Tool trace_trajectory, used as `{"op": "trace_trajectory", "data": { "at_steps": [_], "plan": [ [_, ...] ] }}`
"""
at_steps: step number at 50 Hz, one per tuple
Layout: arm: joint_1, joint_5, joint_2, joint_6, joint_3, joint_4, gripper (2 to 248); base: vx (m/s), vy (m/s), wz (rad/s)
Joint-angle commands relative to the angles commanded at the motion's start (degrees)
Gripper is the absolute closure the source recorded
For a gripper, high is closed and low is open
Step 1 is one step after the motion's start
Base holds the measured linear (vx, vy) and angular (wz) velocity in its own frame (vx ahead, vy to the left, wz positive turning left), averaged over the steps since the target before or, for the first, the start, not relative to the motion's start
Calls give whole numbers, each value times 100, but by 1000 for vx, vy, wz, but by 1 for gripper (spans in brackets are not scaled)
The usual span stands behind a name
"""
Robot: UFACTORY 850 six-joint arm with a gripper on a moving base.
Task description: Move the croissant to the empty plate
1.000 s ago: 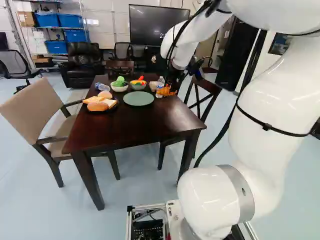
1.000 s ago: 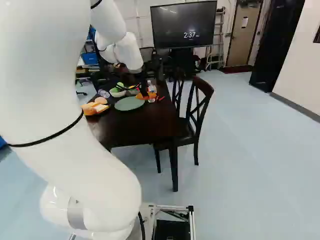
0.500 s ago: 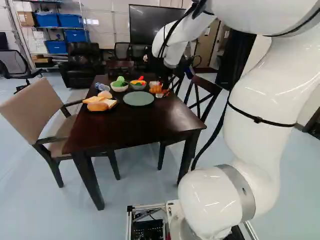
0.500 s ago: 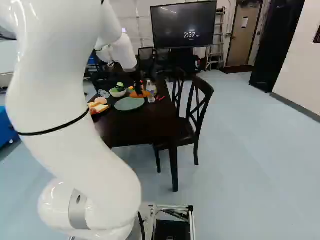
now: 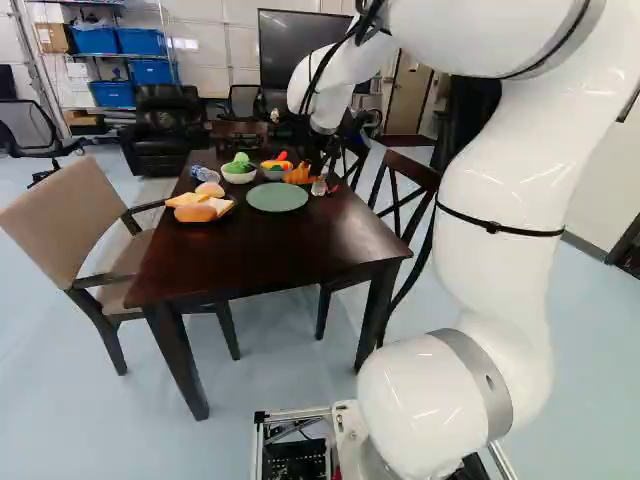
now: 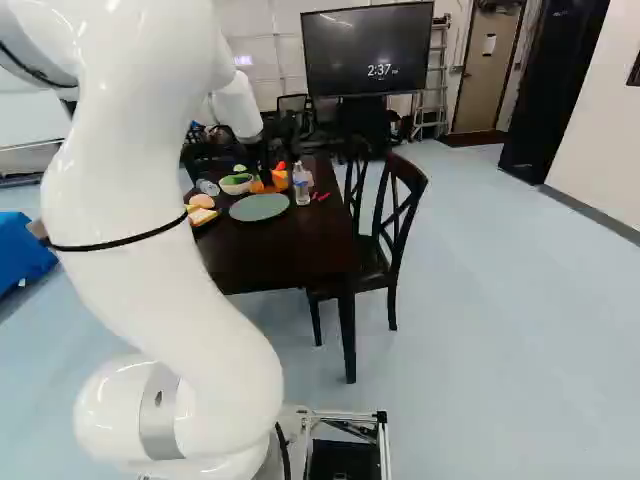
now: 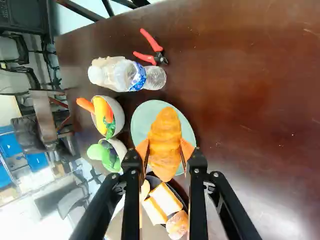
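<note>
Croissant (image 7: pixel 166 135): between the jaws, held from both sides, presumably for balance
Jaws: parted by its width (a fairly plump armful)
Plate (image 7: pixel 141 120): ahead of the jaws, likely awaiting it

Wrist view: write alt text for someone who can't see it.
The tool grips a croissant, seen against a green plate. Around that plate on a dark table are a clear bottle, red-handled cutters, two filled bowls and a black plate of bread.
</note>
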Motion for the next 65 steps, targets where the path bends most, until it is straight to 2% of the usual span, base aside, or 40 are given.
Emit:
{"op": "trace_trajectory", "data": {
  "at_steps": [39,58,65],
  "plan": [
    [504,0,-1321,0,-1072,0,146,0,0,0],
    [519,0,-1654,0,-1226,0,146,0,0,0],
    [519,0,-1654,0,-1226,0,146,0,0,0]
  ]
}}
